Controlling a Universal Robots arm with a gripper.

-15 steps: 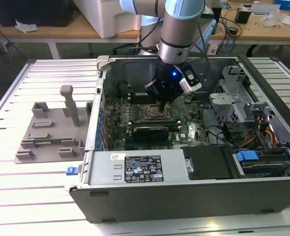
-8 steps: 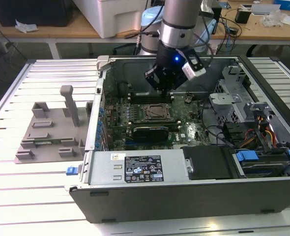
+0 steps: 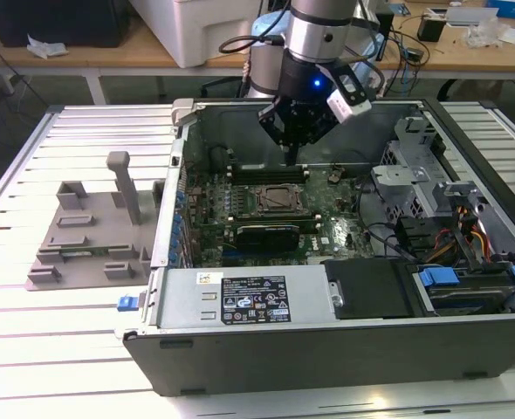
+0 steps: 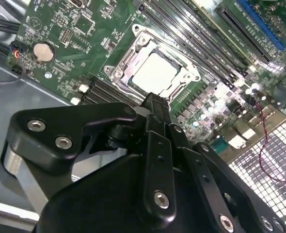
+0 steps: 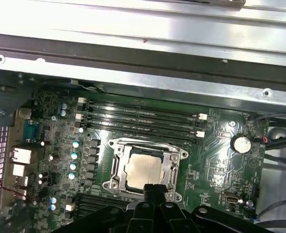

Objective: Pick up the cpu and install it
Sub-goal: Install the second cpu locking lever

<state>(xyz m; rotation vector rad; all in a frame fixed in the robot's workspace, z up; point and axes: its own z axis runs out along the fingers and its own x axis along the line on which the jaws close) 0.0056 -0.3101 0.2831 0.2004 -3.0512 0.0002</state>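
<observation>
Cpu [image 5: 144, 168] sits flat in the socket [image 5: 115, 171] already, gripper [image 4: 155, 104] hovering right above it, fingers clenched together on nothing.

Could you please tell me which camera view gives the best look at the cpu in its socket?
The first wrist view: the cpu faces the camera almost squarely, with only its near edge behind the gripper. The second wrist view shows it slanted. The exterior view shows the socket small and dark.
</observation>
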